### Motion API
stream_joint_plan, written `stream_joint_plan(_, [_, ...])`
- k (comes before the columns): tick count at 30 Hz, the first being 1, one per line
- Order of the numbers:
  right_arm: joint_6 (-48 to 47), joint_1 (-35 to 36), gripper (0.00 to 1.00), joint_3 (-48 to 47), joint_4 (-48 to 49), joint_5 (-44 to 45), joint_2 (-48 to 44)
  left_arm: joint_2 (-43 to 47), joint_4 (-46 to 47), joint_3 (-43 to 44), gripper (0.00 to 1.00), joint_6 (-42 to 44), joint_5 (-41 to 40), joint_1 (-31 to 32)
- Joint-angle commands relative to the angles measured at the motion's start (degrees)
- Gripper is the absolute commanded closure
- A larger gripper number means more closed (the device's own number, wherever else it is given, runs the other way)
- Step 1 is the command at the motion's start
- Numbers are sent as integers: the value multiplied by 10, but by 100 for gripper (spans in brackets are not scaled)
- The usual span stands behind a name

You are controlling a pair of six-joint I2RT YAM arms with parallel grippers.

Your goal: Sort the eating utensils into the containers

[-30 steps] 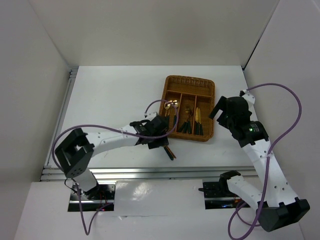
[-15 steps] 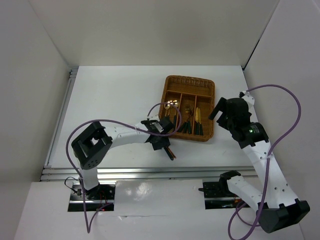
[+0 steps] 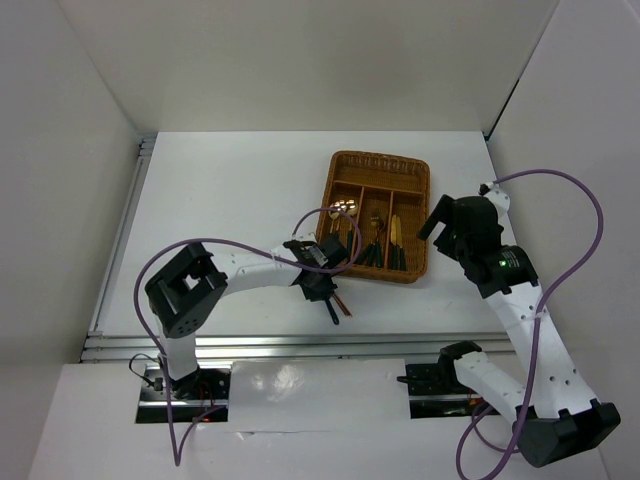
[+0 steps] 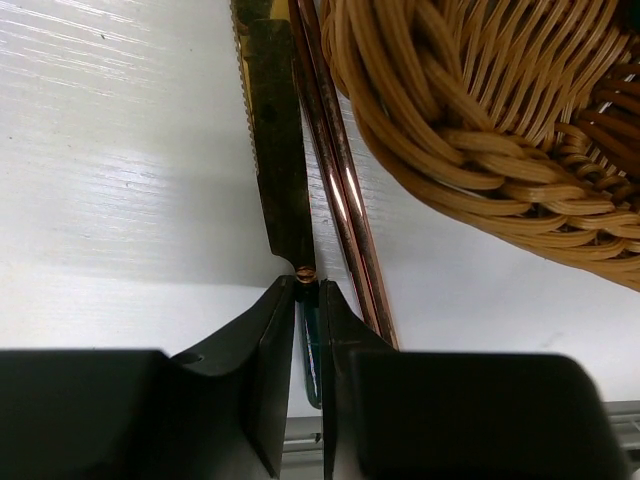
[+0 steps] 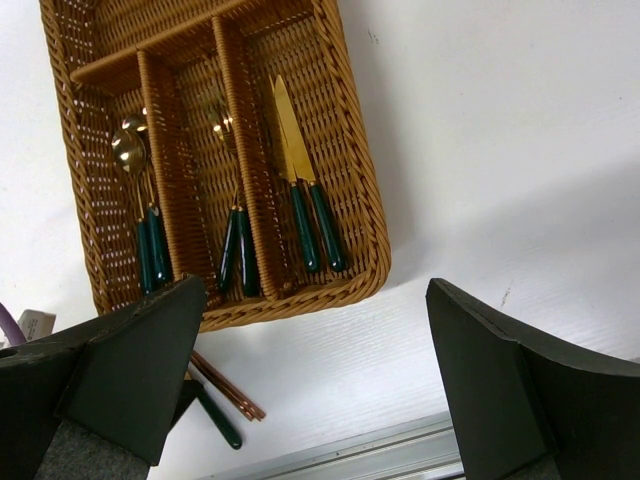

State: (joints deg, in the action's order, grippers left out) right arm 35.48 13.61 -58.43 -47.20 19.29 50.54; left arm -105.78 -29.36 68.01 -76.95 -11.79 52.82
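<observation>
White segmented arm links [image 3: 250, 268], black joint housings [image 3: 180, 297], black wedge-shaped fingers [image 4: 262, 370], purple cables [image 3: 596, 225], small green indicator light [image 3: 499, 263]

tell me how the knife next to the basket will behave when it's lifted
Likely stiff: the knife is a flat gold blade. Its glossy handle may slip or pivot in the left gripper. The chopsticks alongside look round, so could roll if nudged.

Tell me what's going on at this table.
The left gripper pinches the green handle of a gold knife lying on the table beside a pair of chopsticks, just outside the wicker tray. The right gripper hangs open near the tray's right side. Spoons, forks and two knives already lie in its compartments.
</observation>
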Motion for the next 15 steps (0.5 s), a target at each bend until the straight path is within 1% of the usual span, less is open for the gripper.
stream_joint_plan(1, [-4,-2,0,4,14,12,-15,-18,-11,-10,81,-6,0,3])
stream_joint_plan(3, [-4,-2,0,9,14,12,-15,-18,-5,-16,84,-1,6,3])
stream_joint_plan(5, [-4,-2,0,10,19,7,-15,-18,-12,-22,89,0,12,3])
stream_joint_plan(8, [-4,-2,0,10,19,1,-15,17,-17,-50,92,0,3,-3])
stream_joint_plan(9, [-4,-2,0,10,19,1,-15,29,-23,-57,93,13,-2,-3])
stream_joint_plan(10, [-4,-2,0,10,19,-4,-15,42,-23,-69,96,25,-2,-3])
stream_joint_plan(11, [-4,-2,0,10,25,-4,-15,69,-23,-69,96,33,-2,-3])
stream_joint_plan(15, [-4,-2,0,10,30,-21,-15,109,-64,-53,98,74,-40,-3])
